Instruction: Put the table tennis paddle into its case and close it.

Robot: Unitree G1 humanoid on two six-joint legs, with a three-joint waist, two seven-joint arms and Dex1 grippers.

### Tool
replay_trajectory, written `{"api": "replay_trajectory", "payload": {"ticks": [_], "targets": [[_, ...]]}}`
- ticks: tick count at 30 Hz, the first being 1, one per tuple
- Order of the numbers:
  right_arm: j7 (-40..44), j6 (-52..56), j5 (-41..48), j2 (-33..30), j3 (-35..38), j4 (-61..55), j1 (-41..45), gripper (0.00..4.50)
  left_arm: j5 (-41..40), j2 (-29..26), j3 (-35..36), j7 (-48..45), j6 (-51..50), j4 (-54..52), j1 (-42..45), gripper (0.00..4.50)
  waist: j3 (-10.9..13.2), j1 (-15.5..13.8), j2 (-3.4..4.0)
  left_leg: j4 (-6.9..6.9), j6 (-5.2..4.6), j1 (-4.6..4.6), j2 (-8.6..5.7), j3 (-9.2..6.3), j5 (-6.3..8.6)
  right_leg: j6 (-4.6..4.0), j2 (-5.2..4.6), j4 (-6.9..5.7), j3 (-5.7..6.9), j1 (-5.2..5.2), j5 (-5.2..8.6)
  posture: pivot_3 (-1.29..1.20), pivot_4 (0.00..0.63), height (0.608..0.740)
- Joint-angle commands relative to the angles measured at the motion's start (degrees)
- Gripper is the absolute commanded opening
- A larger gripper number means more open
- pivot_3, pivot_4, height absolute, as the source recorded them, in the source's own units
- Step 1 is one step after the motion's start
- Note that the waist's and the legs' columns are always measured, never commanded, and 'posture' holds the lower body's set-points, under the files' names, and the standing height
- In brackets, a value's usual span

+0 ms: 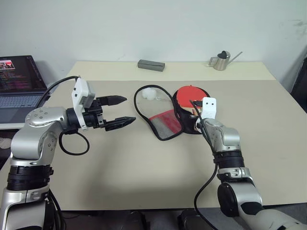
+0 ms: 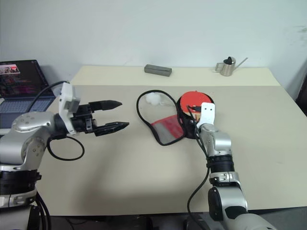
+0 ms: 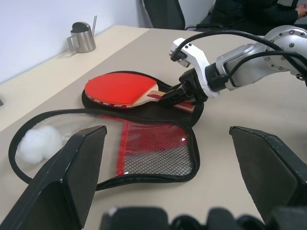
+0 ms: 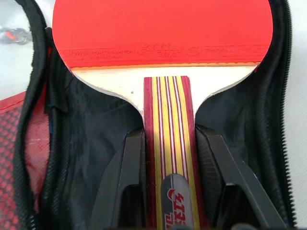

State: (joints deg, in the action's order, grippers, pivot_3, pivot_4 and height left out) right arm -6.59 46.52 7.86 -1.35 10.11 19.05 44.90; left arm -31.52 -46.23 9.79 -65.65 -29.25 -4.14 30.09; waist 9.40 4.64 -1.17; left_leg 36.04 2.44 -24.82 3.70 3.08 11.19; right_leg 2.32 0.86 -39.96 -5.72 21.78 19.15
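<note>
Right wrist view, item one: your right gripper (image 4: 169, 158) clamps the handle of the table tennis paddle (image 4: 163, 45), which lies on the black half of the case (image 3: 144, 143) mid-table, toward the far edge; flap still unzipped, closing remains. Item two: left gripper (image 1: 115, 112) spread empty, level, near the table's left edge

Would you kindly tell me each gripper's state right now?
Left gripper: open, holding nothing.
Right gripper: shut on the paddle handle.
</note>
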Motion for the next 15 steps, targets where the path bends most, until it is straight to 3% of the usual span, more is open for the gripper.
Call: {"api": "replay_trajectory", "payload": {"ticks": [1, 15], "targets": [[-0.18, -2.02, -0.35, -0.83, 0.02, -1.04, 1.75, 1.07, -0.86, -0.30, 0.76, 0.02, 0.95, -1.82, 0.32, 4.50, 0.00, 0.00, 0.00, 0.00, 0.00, 0.00, 0.00, 0.00, 0.00, 0.00, 0.00, 0.00, 0.00, 0.00, 0.00, 0.00, 0.150, 0.740], [0.70, -0.67, -0.36, -0.02, -1.93, -3.10, 0.33, 1.07, -0.75, -0.02, 0.37, 0.04, 1.06, -1.54, 0.64, 4.50, 0.00, 0.04, 0.00, -0.01, 0.00, 0.00, 0.00, -0.02, 0.00, 0.00, 0.00, 0.01, 0.00, 0.00, 0.00, 0.00, 0.150, 0.740]]}}
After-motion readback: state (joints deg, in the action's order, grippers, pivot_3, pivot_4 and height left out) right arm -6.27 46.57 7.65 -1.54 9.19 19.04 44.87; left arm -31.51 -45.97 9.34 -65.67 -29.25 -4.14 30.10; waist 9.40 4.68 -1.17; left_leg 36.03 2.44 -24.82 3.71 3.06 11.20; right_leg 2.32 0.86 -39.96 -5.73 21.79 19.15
